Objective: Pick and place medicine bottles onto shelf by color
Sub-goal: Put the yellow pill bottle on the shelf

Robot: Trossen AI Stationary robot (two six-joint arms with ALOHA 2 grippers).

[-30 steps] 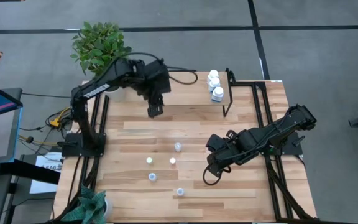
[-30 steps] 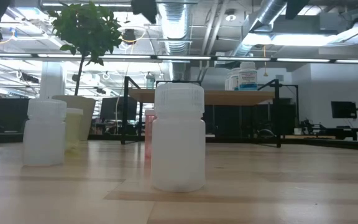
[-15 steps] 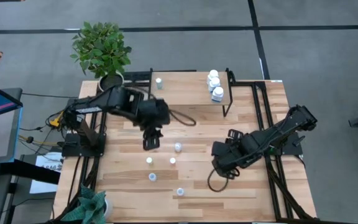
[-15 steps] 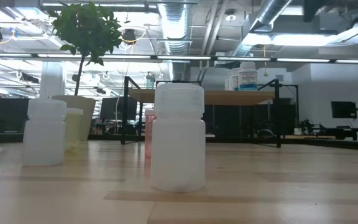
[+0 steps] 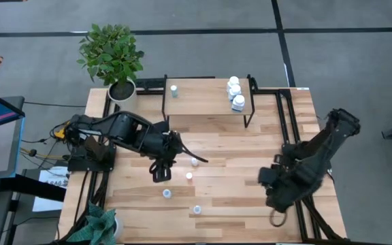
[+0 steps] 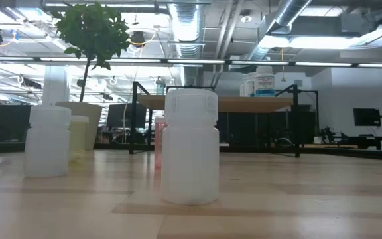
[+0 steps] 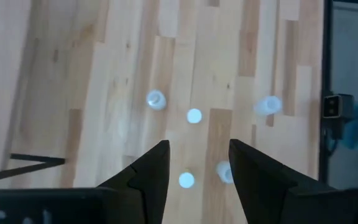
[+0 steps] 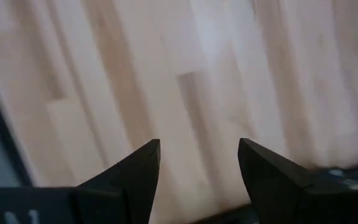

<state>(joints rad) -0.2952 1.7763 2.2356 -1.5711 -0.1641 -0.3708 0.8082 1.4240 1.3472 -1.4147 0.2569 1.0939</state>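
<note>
I am hovering my left tool point(image 5: 159, 170), fingers spread and empty, over the loose medicine bottles point(image 5: 189, 175) on the worktop point(image 5: 278, 136), near side of the shelf point(image 5: 203, 96), lining up a pick. Four bottles are standing on the shelf. My right tool point(image 5: 272, 199), also spread, is still moving aside.

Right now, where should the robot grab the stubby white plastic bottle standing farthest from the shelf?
Around its round body just below the cap, coming straight down from above. The stubby white plastic bottle stands upright and alone, so an open end effector can straddle it.
</note>
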